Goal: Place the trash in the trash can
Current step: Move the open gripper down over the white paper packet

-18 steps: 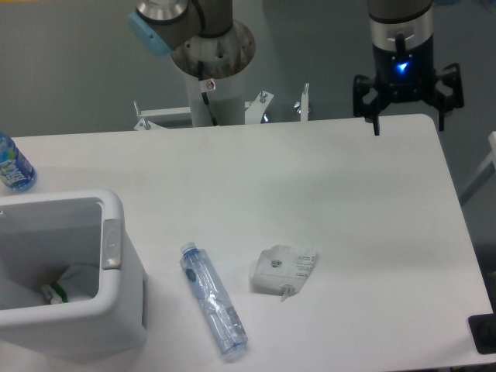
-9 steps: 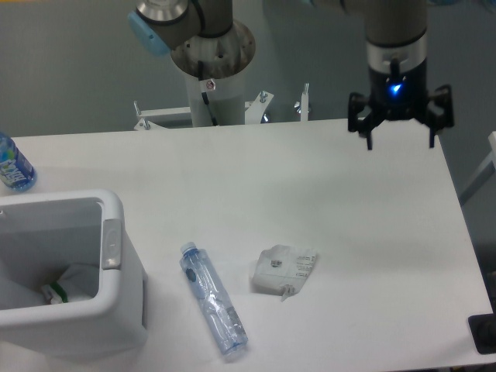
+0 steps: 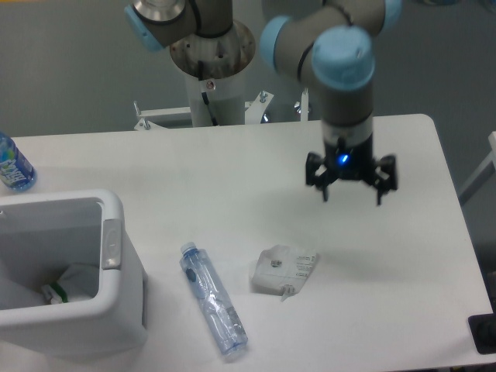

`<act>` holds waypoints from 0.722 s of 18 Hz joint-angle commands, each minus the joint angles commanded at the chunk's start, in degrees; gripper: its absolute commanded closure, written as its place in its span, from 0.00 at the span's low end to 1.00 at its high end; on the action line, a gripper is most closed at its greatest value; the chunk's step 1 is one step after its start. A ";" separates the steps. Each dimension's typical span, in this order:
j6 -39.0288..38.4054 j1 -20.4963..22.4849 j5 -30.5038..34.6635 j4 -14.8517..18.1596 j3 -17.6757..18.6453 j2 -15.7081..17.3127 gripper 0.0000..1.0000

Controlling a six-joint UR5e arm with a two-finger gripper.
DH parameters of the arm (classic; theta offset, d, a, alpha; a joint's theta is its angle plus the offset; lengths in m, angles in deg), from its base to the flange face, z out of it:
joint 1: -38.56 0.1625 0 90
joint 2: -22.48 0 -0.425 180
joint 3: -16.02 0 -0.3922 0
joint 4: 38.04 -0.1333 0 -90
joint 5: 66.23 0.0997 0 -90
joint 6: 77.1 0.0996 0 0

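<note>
Two pieces of trash are lying on the white table [image 3: 232,167] to the right of the trash can [image 3: 66,271]. Nearest the can, the crushed bottle [image 3: 212,301] is lying flat with its long axis running diagonally, its blue cap [image 3: 187,249] pointing up-left toward the can's grey tab [image 3: 112,243] and its base pointing down-right toward the table's front edge. Just to the right of the bottle, farther from the can, the flat plastic packet [image 3: 284,270] is resting tilted, apart from the bottle. The gripper [image 3: 351,187] is hanging farther right of the can and up toward the back, with its fingers [image 3: 325,186] pointing down, spread wide and holding nothing; the packet is sitting below and to the left of them in the picture, clear of both fingers, and the bottle is lying farther off still. An intact bottle with a blue label [image 3: 12,164] is standing behind the can at the table's left edge.
</note>
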 joint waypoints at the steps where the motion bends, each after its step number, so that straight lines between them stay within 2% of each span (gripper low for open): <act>1: -0.09 -0.53 -0.09 0.00 0.09 -0.88 0.00; 8: -0.35 -3.34 0.00 -0.70 1.49 -4.05 0.00; 13: -0.44 -5.80 0.26 -5.44 1.67 -7.56 0.00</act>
